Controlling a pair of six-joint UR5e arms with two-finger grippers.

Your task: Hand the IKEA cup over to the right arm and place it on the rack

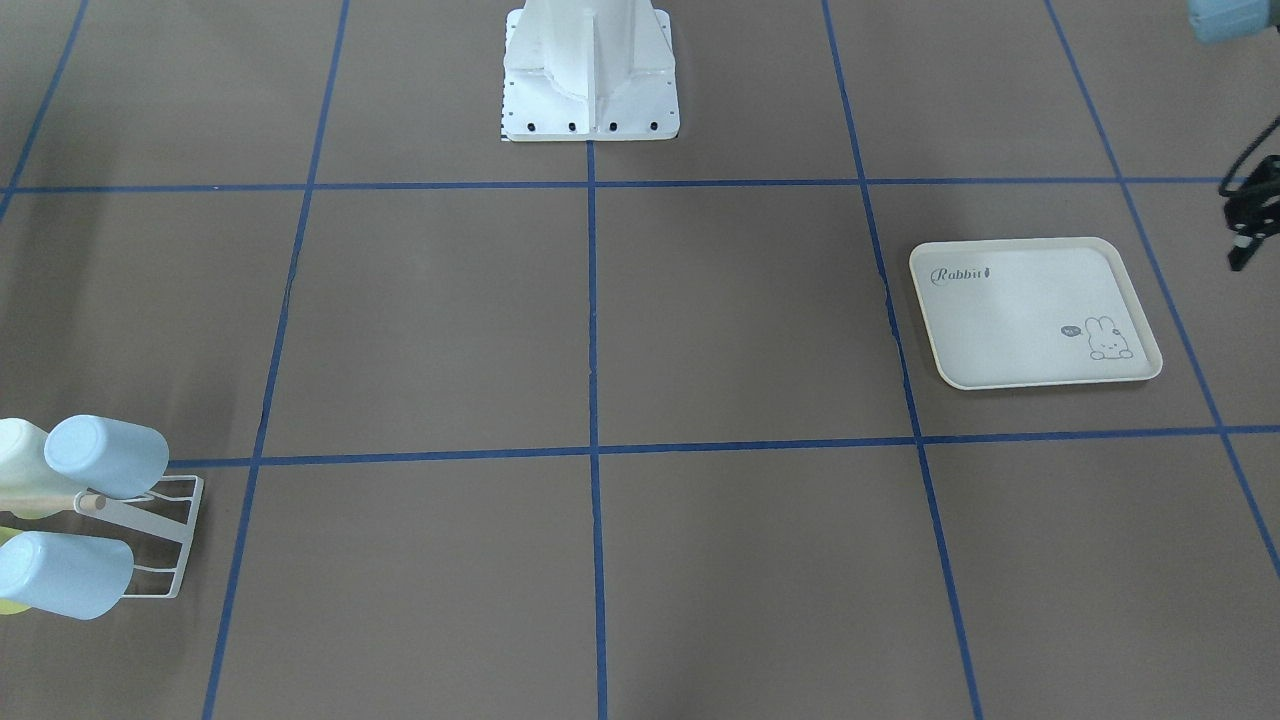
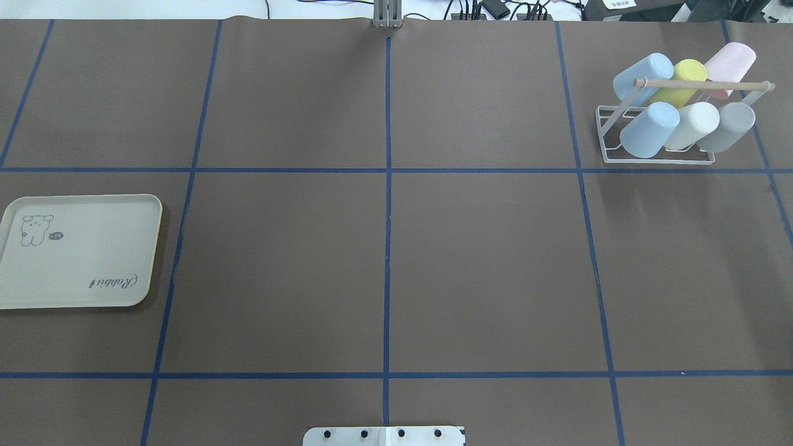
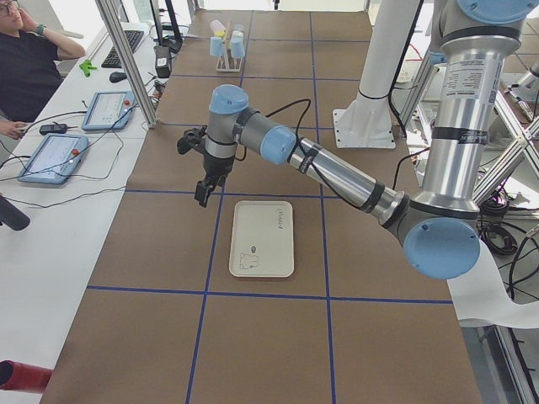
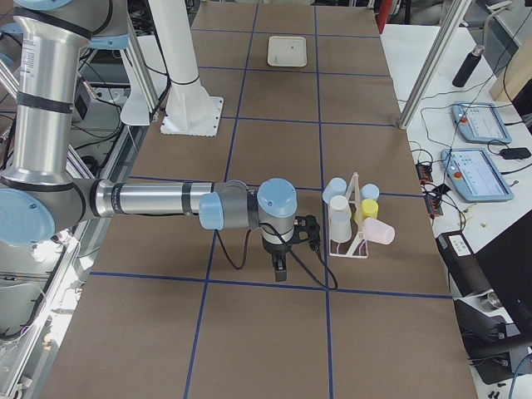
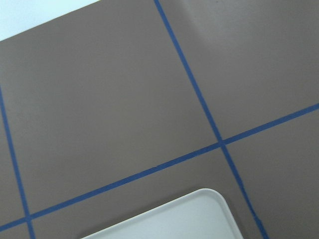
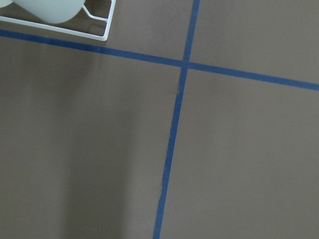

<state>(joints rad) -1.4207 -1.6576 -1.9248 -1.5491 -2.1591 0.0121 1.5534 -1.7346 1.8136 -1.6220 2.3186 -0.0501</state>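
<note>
At the desk's (image 2: 483, 260) far right corner, six cups (image 2: 650, 129) sit slanted on the prongs of the rack (image 2: 734, 85), while the tray (image 2: 80, 251) by the left edge lies bare. The right fingers (image 4: 280, 266) hang just beside the rack with no cup in them. The left fingers (image 3: 205, 190) hover beside the tray, likewise without a cup. How wide either pair stands cannot be told from these angles. No cup shows anywhere off the rack, so the job looks done. What remains, by the look of it, is a clean withdrawal. The right arm should lift straight up before swinging home, so it does not clip or tip the loaded rack.
</note>
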